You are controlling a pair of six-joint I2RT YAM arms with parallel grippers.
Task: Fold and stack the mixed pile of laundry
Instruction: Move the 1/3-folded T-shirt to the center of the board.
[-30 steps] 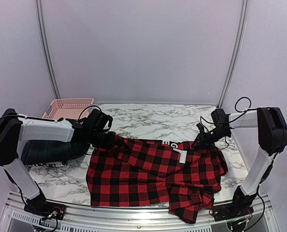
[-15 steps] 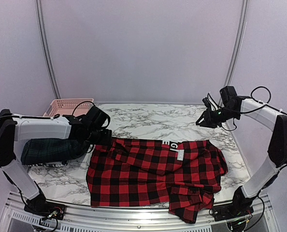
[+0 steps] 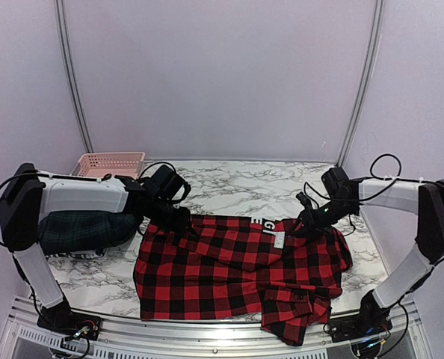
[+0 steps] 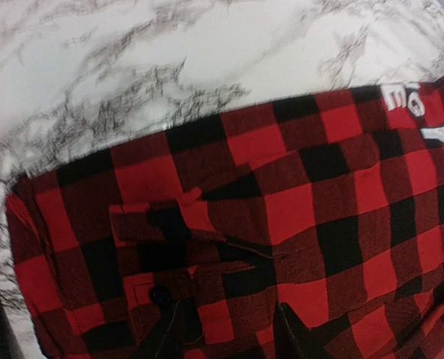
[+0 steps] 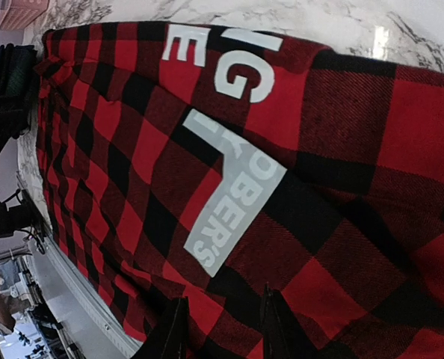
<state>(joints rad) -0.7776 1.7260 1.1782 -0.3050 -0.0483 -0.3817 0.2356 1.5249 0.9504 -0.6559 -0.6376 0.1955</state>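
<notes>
Green plaid garment (image 3: pixel 76 232) is bunched at the left edge of the bench (image 3: pixel 229 179). Checked shirt (image 3: pixel 229 262) lies spread across the near middle. Left fingers (image 4: pixel 166 336) sit apart on its far left corner, right fingers (image 5: pixel 171 333) apart on its far right corner.

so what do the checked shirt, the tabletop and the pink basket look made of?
Checked shirt: woven cloth, likely cotton flannel; matte, twill weave visible, soft wrinkles. Tabletop: glossy marble-pattern surface with glare; stone or laminate, can't tell. Pink basket: moulded plastic, going by the lattice wall.
</notes>
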